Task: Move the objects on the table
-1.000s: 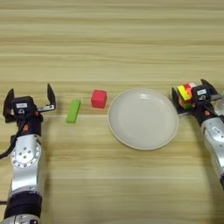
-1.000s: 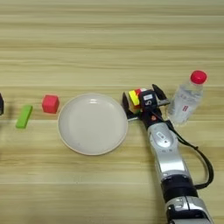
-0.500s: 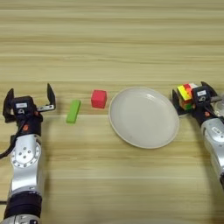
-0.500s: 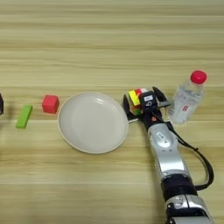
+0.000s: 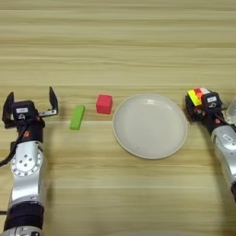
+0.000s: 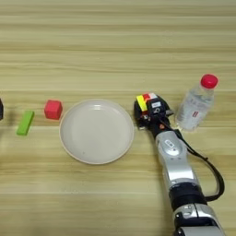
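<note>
My right gripper [image 6: 146,109] has its fingers closed on the puzzle cube [image 6: 144,100], just right of the white plate [image 6: 97,131]. My left gripper [image 5: 30,102] rests with fingers spread, beside the green bar [image 5: 77,116] and red cube [image 5: 104,104] on the counter [image 5: 115,41].

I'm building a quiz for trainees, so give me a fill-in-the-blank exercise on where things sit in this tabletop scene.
1. The right end effector is shut on the puzzle cube, just right of the round white ____.
2. The red cube sits between the plate and the ____ bar.
3. The left end effector, fingers ____, holds nothing.
4. The clear bottle has a ____ cap.

Missing words: plate; green; open; red
</note>
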You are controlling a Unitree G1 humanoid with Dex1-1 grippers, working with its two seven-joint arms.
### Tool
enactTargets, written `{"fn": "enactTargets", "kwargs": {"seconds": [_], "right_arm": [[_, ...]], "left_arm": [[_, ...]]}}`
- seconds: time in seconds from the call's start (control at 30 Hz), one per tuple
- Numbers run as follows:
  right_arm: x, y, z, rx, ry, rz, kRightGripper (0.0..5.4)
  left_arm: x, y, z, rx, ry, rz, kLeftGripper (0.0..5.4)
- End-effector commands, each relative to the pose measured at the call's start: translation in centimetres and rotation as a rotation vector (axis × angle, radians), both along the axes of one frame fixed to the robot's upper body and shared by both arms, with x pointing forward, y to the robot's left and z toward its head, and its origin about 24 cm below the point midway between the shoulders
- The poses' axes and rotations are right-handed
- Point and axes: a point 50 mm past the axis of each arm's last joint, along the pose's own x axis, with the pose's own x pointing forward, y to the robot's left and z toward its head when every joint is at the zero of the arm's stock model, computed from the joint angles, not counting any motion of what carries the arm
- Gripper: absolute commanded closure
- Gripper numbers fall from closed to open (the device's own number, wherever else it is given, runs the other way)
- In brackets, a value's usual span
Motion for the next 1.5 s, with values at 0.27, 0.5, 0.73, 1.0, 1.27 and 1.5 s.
{"fn": "enactTargets", "kwargs": {"seconds": [0.27, 0.5, 0.73, 1.0, 1.27, 1.5], "right_arm": [[0.3, -0.1, 1.2, 0.014, -0.061, -0.01, 2.08], [0.0, 0.2, 3.0, 0.02, -0.158, 0.001, 2.08], [-0.9, 1.5, 4.4, 0.025, -0.216, 0.062, 2.08], [-2.3, 4.1, 4.3, 0.039, -0.194, 0.208, 2.08], [-3.0, 5.4, 4.0, 0.024, -0.163, 0.3, 2.08], [-3.5, 6.4, 3.0, 0.025, -0.109, 0.364, 2.08]], "left_arm": [[-0.1, 0.2, 0.1, 0.012, 0.0, 0.004, 0.0], [-0.1, 0.2, 0.1, 0.012, 0.001, 0.004, 0.0], [0.0, 0.2, 0.1, 0.012, 0.003, 0.002, 0.0], [0.1, 0.0, 0.1, 0.013, 0.004, -0.002, 0.0], [0.1, -0.1, 0.1, 0.015, 0.006, -0.007, 0.0], [0.0, -0.1, 0.1, 0.014, 0.005, -0.006, 0.0]]}}
